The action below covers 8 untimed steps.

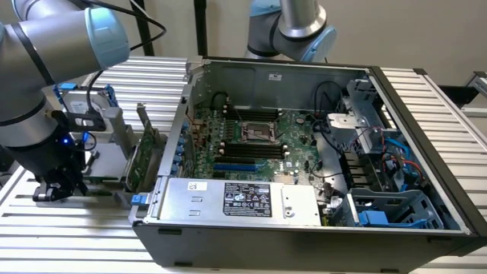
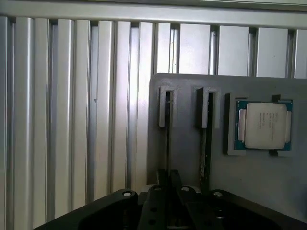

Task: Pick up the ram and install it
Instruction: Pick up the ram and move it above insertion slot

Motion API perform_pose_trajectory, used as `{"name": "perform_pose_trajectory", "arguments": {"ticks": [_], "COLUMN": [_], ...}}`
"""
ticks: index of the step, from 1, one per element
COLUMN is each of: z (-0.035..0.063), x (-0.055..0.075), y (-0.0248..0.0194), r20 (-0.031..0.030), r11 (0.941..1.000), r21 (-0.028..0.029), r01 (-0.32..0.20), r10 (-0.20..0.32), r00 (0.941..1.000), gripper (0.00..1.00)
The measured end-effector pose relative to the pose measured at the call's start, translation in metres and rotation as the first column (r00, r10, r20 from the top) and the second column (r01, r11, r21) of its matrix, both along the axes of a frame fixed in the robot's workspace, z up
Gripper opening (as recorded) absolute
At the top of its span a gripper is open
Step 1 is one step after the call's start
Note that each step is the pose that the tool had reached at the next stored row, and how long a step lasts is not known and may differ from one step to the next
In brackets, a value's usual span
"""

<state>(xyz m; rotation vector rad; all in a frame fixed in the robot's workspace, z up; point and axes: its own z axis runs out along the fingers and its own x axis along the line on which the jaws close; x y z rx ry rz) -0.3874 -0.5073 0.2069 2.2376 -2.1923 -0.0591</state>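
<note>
The ram (image 2: 168, 129) stood on edge in a slot of the grey holder (image 2: 187, 158) on the bench (image 2: 72, 120), with a second stick (image 2: 205, 139) just beside it. The pincer (image 2: 169, 178) sat over the ram's upper edge; it had clenched. We judged the stick light, stiff and fragile, best pinched squarely across its thin board, clear of the contacts.

Thin ram (image 2: 168, 129), vert. in gray holder (image 2: 187, 148) slot
</note>
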Motion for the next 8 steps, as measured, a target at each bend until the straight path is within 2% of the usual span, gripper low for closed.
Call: {"name": "perform_pose_trajectory", "arguments": {"ticks": [3,8], "z": [0.0090,0.0302], "x": [0.000,0.000], "y": [0.0000,0.0000], "r20": [-0.0001,-0.0001], "r11": [1.0000,1.0000], "r21": [0.0000,0.0000], "r01": [0.000,0.000], "r10": [0.000,0.000], "r00": [1.0000,1.0000], "gripper": [0.00,0.00]}}
